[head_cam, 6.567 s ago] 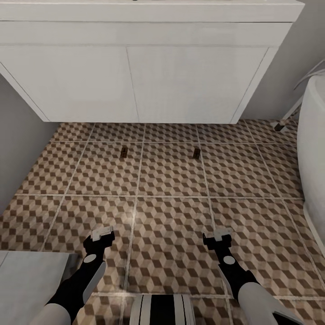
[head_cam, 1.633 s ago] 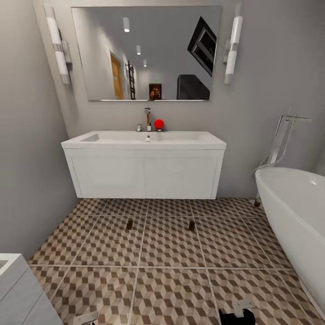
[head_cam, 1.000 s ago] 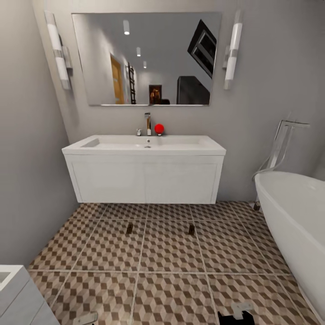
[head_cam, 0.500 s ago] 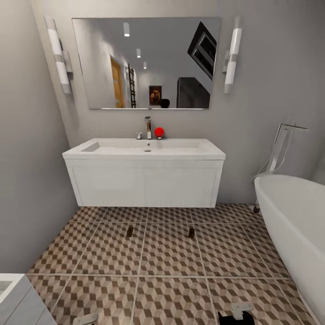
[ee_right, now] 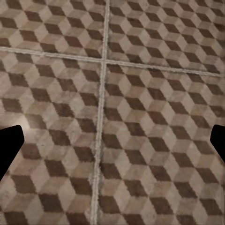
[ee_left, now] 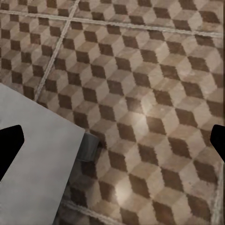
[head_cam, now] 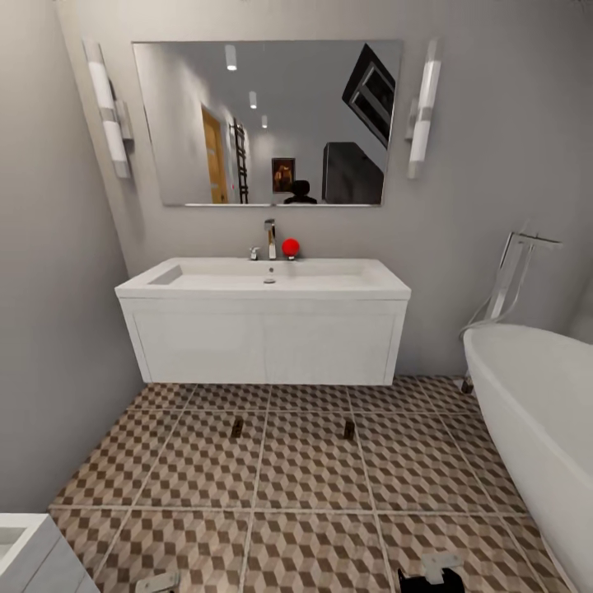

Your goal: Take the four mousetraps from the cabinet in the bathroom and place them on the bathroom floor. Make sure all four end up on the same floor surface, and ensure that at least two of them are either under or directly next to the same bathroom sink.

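Two mousetraps lie on the bathroom floor before the sink, at 12 o'clock from both grippers, each arm equally near its own trap; left gripper and right gripper are spread wide and empty.

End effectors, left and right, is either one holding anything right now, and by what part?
Nothing is held. In each wrist view the fingers sit wide apart at the frame edges, left end effector and right end effector, with only bathroom floor and, in the left view, a cabinet corner between them.
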Tool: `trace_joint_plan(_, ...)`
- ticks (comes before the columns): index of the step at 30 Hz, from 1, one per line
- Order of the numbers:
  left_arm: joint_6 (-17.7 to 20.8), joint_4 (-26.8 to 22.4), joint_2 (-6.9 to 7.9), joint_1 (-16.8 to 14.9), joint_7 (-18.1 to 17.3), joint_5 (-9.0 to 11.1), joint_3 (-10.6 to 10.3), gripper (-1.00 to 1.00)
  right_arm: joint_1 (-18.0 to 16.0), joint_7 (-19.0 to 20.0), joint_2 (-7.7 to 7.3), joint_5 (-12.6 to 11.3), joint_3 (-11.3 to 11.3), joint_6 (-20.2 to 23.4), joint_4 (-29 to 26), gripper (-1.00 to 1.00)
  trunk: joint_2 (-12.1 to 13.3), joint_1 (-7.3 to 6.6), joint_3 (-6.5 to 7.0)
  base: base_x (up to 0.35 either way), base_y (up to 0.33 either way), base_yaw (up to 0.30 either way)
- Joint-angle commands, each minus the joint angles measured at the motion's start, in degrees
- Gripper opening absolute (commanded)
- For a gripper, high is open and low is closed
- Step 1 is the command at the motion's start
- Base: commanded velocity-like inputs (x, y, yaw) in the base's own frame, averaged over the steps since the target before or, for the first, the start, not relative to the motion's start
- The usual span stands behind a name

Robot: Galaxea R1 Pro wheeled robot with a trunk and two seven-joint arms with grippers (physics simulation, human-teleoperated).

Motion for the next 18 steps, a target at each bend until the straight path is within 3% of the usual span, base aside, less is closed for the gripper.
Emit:
trace_joint_plan(1,-0.3,0.2,-0.06,-0.1,0.1,0.4,-0.5,1.00,-0.1,-0.4,-0.04,0.6,-0.3,-0.3,0.3,1.00,0.4,-0.23,0.13,0.000,0.000,0.000)
trace_joint_plan(18,-0.3,0.2,-0.88,-0.1,0.1,0.3,-0.4,1.00,-0.1,-0.4,-0.04,0.7,-0.3,-0.3,0.3,1.00,7.2,-3.97,3.18,0.000,0.000,0.000)
